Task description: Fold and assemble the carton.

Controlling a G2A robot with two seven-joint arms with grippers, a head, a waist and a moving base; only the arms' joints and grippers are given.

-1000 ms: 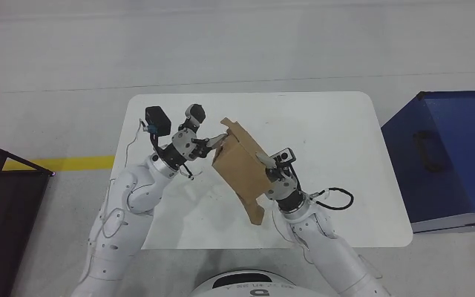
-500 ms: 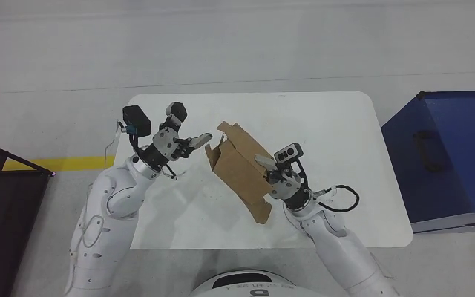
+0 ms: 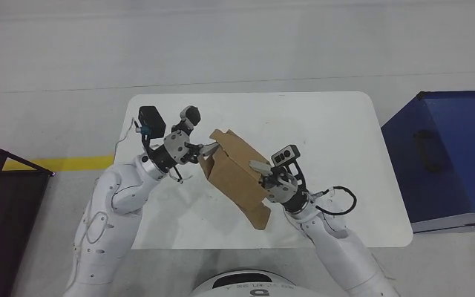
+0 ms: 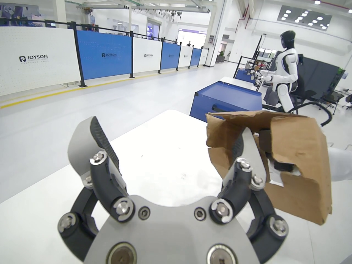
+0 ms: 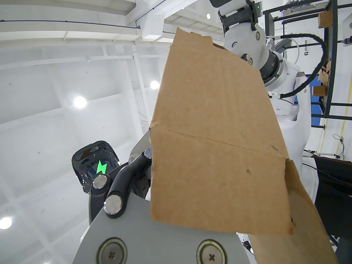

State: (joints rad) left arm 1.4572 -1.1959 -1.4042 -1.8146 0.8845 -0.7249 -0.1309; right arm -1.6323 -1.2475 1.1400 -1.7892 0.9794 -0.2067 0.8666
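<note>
Left gripper (image 4: pixel 168 131): jaws spread wide, nothing between them. One finger (image 4: pixel 249 151) sits at the open far-left end of the carton (image 4: pixel 298 163), against a flap or just inside it; contact not certain. Right gripper (image 3: pixel 263 172): jaws appear clamped on the carton's right side panel. This is a judgement, since the carton is tilted up and nothing else grips it. In the right wrist view the cardboard covers all but one finger (image 5: pixel 139 148). The carton hangs over the middle of the white table (image 3: pixel 334 126), between the two grippers, its long axis running far-left to near-right. Likely handling: brown corrugated board, light, stiff across flat panels, hinging readily at the creases, easily crushed or torn. The flap edges already look ragged. Best hold is probably on a full panel close to a crease, not on a loose flap. A wide, gentle push should fold a flap. Hard to make out: the carton's inside, its underside flaps, whether its near-right end rests on the table, and how deep the right jaws bite. Blue bin (image 3: pixel 438 160) stands well apart to the right.
</note>
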